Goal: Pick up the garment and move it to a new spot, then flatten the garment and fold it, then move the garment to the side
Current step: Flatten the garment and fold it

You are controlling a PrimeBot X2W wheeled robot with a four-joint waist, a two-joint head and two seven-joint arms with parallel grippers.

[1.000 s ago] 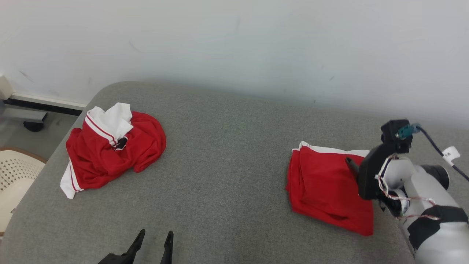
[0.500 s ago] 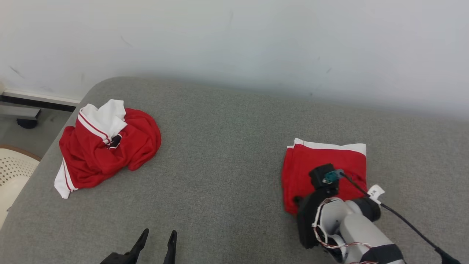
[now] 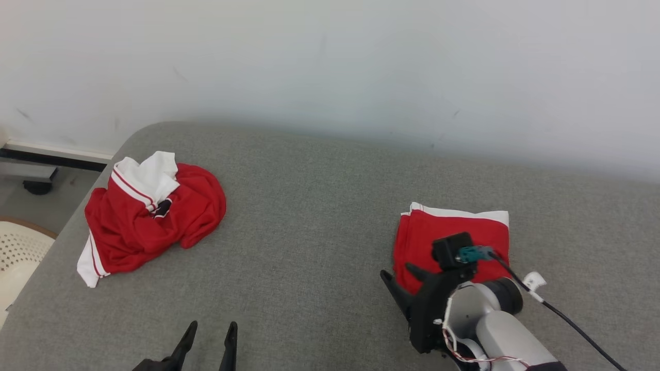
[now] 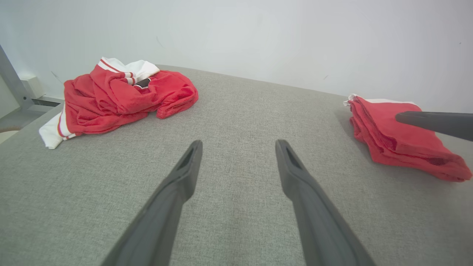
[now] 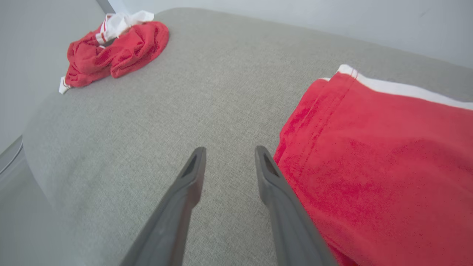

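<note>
1. A grey padded surface runs from the near edge to a white wall at the far side.
2. The folded garment, red with a white band along its far edge, lies flat on the right half of the surface.
3. The right gripper sits at the near left corner of the folded garment, pointing left and far.
4. Its fingers stand apart with a modest gap. Nothing is between them.
5. In the right wrist view, one finger runs along the folded garment's left edge. Whether it touches the cloth cannot be told.
6. In the left wrist view, one right finger reaches over the top of the folded garment.
7. The crumpled garment, red and white, lies in a heap at the far left of the surface, close to the left edge and well apart from the folded garment.
8. The left gripper is at the near edge, left of centre, pointing far over bare surface.
9. Its fingers are spread wide and hold nothing.
10. A black cable with a white tag leads from the right wrist toward the near right.
11. A cream perforated chair stands beyond the left edge of the surface.
</note>
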